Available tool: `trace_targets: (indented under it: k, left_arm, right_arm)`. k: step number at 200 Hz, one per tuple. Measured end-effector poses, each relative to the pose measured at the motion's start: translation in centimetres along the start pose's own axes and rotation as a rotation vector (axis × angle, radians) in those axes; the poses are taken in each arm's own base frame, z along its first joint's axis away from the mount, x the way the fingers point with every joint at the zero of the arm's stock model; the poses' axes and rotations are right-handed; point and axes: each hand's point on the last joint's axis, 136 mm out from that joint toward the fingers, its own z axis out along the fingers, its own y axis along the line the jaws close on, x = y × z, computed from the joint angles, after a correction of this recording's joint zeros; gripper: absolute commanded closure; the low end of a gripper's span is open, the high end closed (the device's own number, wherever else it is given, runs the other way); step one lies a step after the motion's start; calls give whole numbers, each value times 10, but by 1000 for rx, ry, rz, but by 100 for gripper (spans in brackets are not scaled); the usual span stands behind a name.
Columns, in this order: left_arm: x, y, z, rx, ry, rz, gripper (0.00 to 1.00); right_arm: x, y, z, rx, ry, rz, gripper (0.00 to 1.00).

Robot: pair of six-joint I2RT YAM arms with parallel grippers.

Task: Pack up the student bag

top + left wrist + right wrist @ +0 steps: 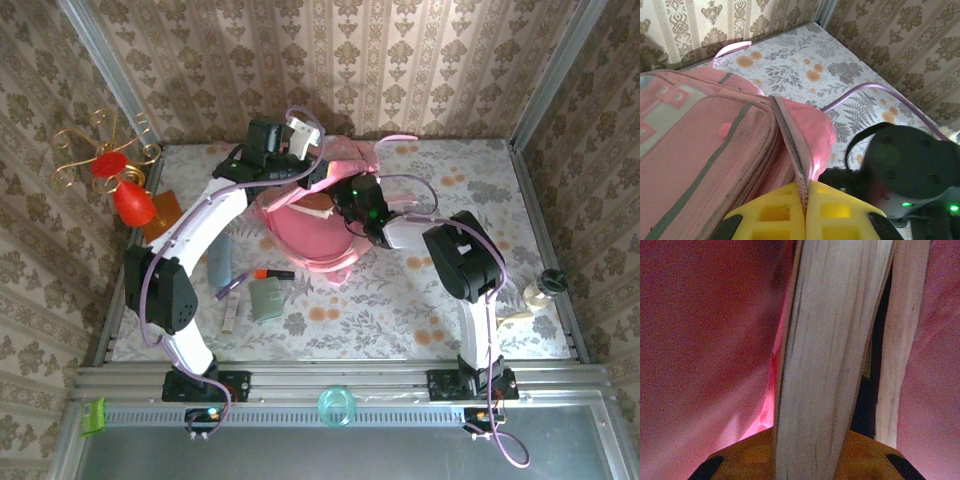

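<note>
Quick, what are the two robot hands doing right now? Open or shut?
Left gripper: shut, pinching the zip edge of the student bag.
Right gripper: shut on a book, inside the pink bag.

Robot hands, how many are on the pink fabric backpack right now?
2. The left hand pinches the zip edge of the pink fabric backpack; the right hand is inside it, gripping a thick pale-paged book.
</note>
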Motion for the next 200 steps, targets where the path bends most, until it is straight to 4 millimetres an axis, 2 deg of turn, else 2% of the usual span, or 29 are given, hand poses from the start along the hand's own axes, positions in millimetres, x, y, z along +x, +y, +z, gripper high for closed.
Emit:
trace_targets:
  k: [17, 45, 83, 112, 158, 179, 200]
  left_arm:
    - [-1, 0, 0, 1, -3, -4, 100]
    - [-2, 0, 0, 0, -6, -15, 100]
    - [-2, 0, 0, 0, -7, -22, 100]
    - [-1, 1, 1, -1, -6, -31, 100]
    - [-3, 7, 10, -5, -17, -70, 100]
    - [-2, 5, 17, -6, -22, -85, 100]
    - [-2, -6, 28, 7, -28, -86, 100]
  right_arm:
    - [-3, -4, 14, 17, -46, -4, 87]
    - [-3, -7, 33, 28, -89, -21, 69]
    - [-2, -4, 27, 37, -102, -98, 48]
    - [-1, -8, -7, 59, -92, -155, 44]
    - [-8, 9, -71, -14, -55, -191, 43]
    - [-18, 9, -105, -33, -22, -225, 43]
    - [-39, 2, -146, -9, -16, -284, 42]
